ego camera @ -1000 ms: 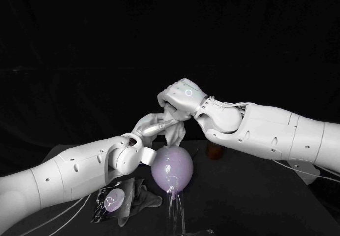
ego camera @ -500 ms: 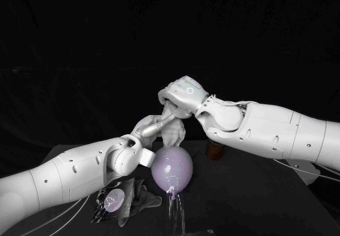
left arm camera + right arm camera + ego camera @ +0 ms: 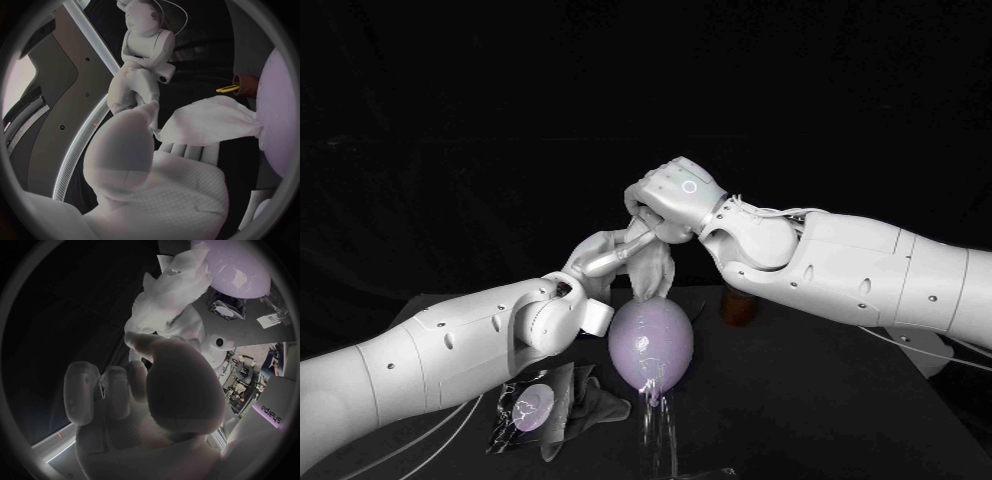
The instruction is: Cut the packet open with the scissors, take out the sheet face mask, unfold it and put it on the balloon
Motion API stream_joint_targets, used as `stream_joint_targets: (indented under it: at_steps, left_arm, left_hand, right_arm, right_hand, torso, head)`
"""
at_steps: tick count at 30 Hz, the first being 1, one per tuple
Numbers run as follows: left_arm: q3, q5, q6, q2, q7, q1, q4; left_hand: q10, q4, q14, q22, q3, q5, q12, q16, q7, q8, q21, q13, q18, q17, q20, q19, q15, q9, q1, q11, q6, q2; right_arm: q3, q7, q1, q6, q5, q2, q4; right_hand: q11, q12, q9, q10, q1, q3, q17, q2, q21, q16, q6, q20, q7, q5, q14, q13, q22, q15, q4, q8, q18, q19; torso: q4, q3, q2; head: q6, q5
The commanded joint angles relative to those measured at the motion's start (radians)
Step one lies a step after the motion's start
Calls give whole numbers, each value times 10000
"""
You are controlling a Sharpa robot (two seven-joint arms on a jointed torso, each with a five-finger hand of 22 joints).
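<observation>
balloon [image 3: 651, 345] stands central, packet [image 3: 538, 408] near its left, brown cup [image 3: 737, 308] behind.

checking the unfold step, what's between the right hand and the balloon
The sheet face mask, bunched, hangs from the right hand down to the balloon's top in the head view; the left hand grips its side too.

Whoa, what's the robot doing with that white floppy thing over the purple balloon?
The left hand and the right hand both hold a sheet face mask up over the balloon. The mask is bunched, not yet spread out, and its lower end hangs right at the balloon's top. The packet lies on the table beside the left arm.
</observation>
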State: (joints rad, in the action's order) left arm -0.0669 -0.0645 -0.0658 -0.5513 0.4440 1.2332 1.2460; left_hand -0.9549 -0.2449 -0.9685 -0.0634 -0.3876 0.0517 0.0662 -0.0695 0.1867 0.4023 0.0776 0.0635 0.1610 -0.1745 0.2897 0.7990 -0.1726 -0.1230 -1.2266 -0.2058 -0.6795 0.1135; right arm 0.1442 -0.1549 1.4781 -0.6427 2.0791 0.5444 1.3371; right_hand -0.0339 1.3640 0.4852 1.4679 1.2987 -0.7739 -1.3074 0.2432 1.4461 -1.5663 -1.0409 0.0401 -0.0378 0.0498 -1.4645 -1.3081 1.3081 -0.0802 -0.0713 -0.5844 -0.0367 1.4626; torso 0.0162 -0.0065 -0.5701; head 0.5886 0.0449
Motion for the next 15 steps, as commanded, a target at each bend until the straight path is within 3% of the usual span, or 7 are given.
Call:
stream_joint_targets:
  at_steps: [1,5,12,15]
  left_arm:
    - [48,407,-486,9,649,53,-11]
    - [49,429,-781,8,791,53,-46]
    - [49,405,-1144,3,866,52,-76]
    - [49,248,-1326,-5,718,53,-119]
  left_hand:
    - [182,85,136,42,91,-34,-29,58,338,-58,-105,-5,94,40,18,-445,-23,-21,-287,-58,115,143]
    - [422,316,806,90,412,-36,31,64,206,-139,-232,14,-134,194,25,-1532,-222,-23,-926,-213,314,329]
    - [591,556,1306,101,707,-36,44,57,175,-89,-240,13,-292,308,20,-2001,-325,-65,-1450,-277,229,428]
    - [631,726,1344,87,736,-35,60,29,526,-58,-213,17,-301,319,17,-1976,-290,-84,-1739,-200,158,413]
  right_arm:
    - [25,136,-31,151,107,26,72]
    - [24,126,-29,120,110,61,123]
    - [24,72,-27,19,124,72,142]
    - [23,-52,-26,-173,174,77,175]
  right_hand:
    - [64,38,6,583,-84,20,-2634,14,29,-45,3,-4,-52,-15,-1063,-1516,2245,64,49,-33,82,410]
    - [64,38,6,583,-84,20,-2634,14,29,-45,3,-4,-52,-15,-1063,-1516,2245,64,49,-33,82,410]
    - [64,38,6,583,-84,20,-2634,14,29,-45,3,-4,-52,-15,-1063,-1516,2245,64,49,-33,82,410]
    - [62,58,5,589,-92,26,-2634,9,48,-45,0,-2,-50,-14,-1063,-1528,2251,64,57,-35,86,419]
  torso:
    - [-2,5,4]
    - [3,6,5]
    - [-1,6,3]
    - [1,4,2]
  head:
    - [10,5]
    - [0,10]
    - [3,7]
    - [3,9]
